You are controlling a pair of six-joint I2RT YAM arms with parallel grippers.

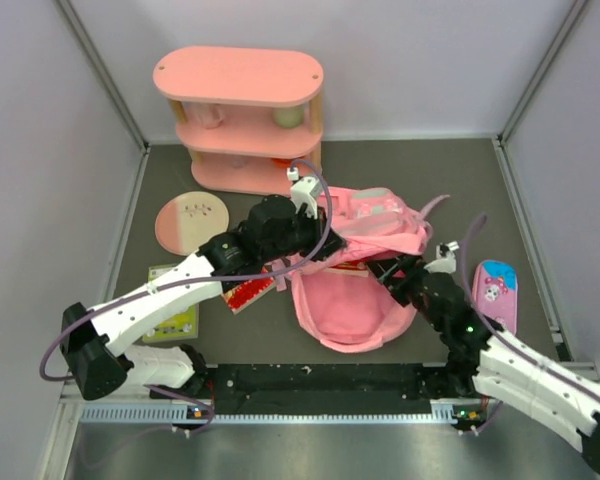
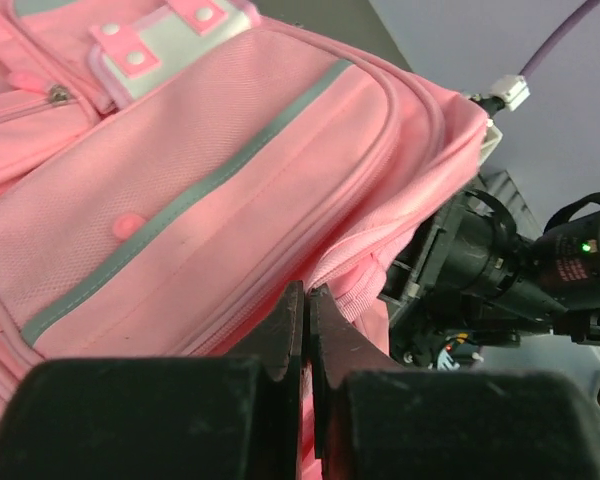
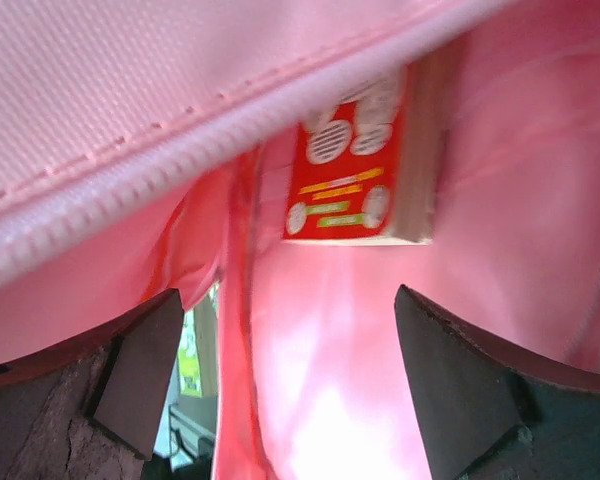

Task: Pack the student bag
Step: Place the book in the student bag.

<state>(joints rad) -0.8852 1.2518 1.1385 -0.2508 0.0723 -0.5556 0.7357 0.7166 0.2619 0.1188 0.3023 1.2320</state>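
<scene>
If inside bag (image 1: 355,318), right gripper (image 3: 285,295) wide.

The student bag (image 1: 345,305), soft and pink, is lying slumped mid-table (image 1: 430,180), showing grey-striped front pockets and a white buckle flap, its main compartment gaping open.

Dark grey table (image 1: 400,170), closed in on three sides by pale panels (image 1: 40,150).

- **Back, left of centre:** a pink three-tier shelf (image 1: 238,85), standing upright against the rear panel.
- **Just in front of the shelf, to the left:** a round pink plate (image 1: 192,220), lying flat.
- **Nearer the front, left:** a green card (image 1: 175,322), partly covered.
- **Toward the middle:** a red-and-white booklet (image 1: 248,294), lying askew just beside the backpack.
- **Centre:** a pink backpack (image 1: 350,310), slumped, its mouth open toward the near edge.
- **Right:** a flat pink pencil case (image 1: 495,292) with a blue end, close to the right panel and well apart from the shelf.
</scene>
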